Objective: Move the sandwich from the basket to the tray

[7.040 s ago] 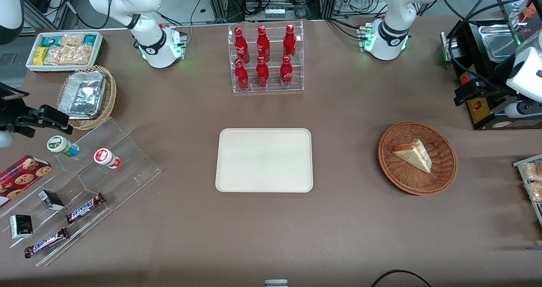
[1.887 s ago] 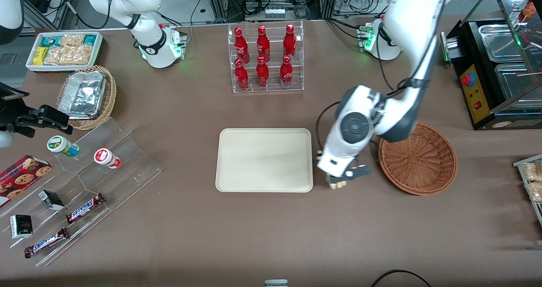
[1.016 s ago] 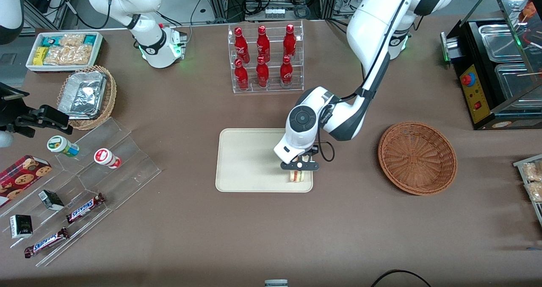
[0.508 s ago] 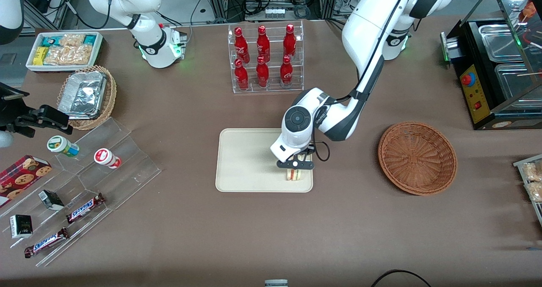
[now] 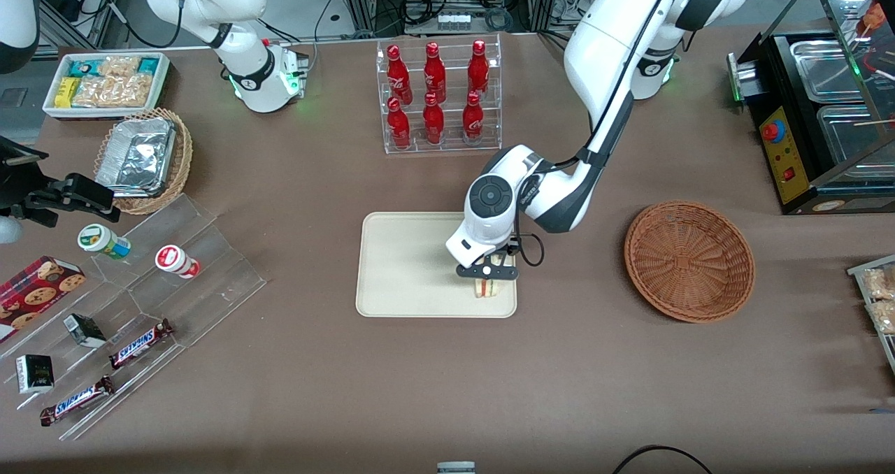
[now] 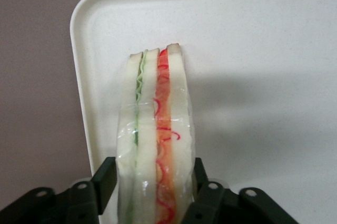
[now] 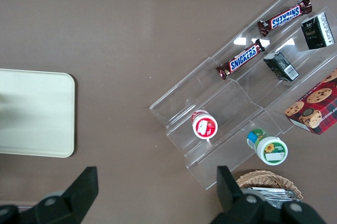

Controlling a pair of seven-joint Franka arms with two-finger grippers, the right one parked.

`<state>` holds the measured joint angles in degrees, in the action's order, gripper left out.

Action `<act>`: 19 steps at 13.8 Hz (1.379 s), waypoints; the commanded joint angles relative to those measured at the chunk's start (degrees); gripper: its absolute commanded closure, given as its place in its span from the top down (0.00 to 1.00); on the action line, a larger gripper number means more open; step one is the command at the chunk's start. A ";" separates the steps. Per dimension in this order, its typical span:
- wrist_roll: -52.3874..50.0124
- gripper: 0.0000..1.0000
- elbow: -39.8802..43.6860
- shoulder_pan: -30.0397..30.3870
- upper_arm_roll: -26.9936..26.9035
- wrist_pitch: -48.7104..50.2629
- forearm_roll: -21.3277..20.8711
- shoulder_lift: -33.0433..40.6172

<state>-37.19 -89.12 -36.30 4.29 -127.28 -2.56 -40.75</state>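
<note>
- The sandwich (image 6: pixel 155 139) stands on edge over the tray (image 5: pixel 405 264), at the near corner toward the working arm's end.
- The left gripper (image 5: pixel 487 278) is letting go of its two bread faces.
- The reddish-brown wicker basket (image 5: pixel 689 261) sits empty, well apart toward the working arm's end.

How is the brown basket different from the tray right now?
The basket is round, reddish-brown and woven; the tray is a flat, smooth, cream rectangle. The basket has nothing in it, while over the tray the end effector is letting go of the sandwich, near the tray's corner. The basket sits toward the working arm's end; the tray sits mid-table. Both rest on the table.
</note>
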 commanded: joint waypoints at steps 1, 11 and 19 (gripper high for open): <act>-4.18 1.00 2.10 -0.18 -0.95 0.28 -0.60 0.84; 6.93 1.00 -7.73 14.74 -1.83 15.55 -0.96 23.67; 16.45 1.00 -7.30 23.37 -1.83 24.27 -0.96 30.64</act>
<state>-21.45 -95.30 -13.57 1.61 -103.56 -2.92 -11.39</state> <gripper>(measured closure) 0.000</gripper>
